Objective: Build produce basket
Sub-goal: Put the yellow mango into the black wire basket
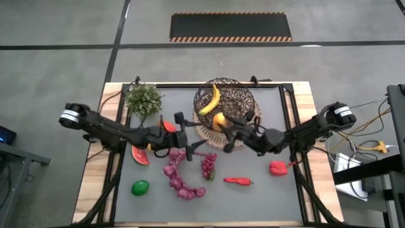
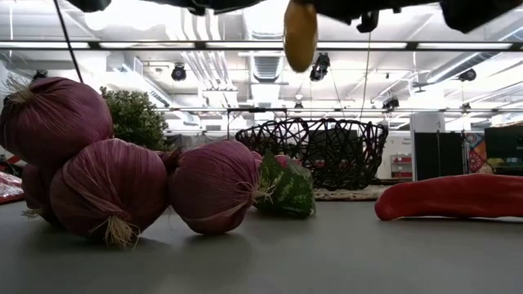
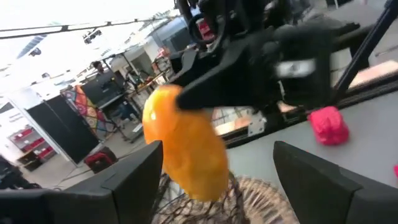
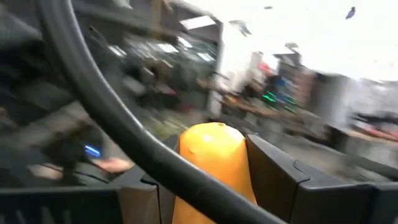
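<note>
Mango [image 1: 219, 121] hangs long axis down in our right gripper [image 1: 228, 125], pinched at its top, just at the basket's [image 1: 239, 95] near rim, while our left gripper [image 1: 182, 126] stands spread beside it, so the basket lies just beyond.

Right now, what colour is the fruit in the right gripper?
Yellow-orange: the mango between the right gripper's fingers. Right wrist view shows it best.

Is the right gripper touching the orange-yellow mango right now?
Touching. In the right wrist view the right gripper has a dark finger pressed against each side of the orange-yellow mango; the left wrist view shows it held above the basket.
</note>
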`<state>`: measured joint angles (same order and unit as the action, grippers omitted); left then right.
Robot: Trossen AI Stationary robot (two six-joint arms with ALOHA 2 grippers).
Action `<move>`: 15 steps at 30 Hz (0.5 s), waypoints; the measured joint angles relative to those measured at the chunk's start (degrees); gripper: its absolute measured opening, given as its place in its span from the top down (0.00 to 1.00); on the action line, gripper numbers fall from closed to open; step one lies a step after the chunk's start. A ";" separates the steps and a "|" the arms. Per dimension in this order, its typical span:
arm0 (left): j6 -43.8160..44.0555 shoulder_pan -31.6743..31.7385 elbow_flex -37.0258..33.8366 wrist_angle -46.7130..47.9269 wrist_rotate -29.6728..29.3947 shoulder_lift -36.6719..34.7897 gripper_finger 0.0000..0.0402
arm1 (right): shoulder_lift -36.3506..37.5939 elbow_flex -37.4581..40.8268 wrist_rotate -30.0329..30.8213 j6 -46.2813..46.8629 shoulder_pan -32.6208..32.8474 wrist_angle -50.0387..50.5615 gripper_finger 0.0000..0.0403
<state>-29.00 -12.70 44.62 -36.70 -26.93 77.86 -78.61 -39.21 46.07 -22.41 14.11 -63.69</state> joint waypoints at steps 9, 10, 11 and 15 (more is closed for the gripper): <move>-0.08 -0.16 -7.18 1.80 0.74 -8.09 0.29 | -0.57 -4.61 6.89 12.84 -12.33 15.56 0.63; -0.14 -0.16 -8.48 0.27 0.91 -8.92 0.29 | -0.57 -4.41 7.36 15.25 -13.92 16.79 0.63; -0.33 -0.16 -9.53 -1.11 0.89 -9.81 0.29 | -0.57 -4.22 7.77 17.68 -15.53 17.75 0.63; -0.40 -0.16 -13.16 -4.56 0.96 -14.33 0.29 | -1.61 -3.20 8.09 27.18 -21.38 19.73 0.63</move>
<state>-29.40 -12.86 31.46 -41.26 -25.97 63.53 -80.22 -42.41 54.17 4.76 -7.27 -43.97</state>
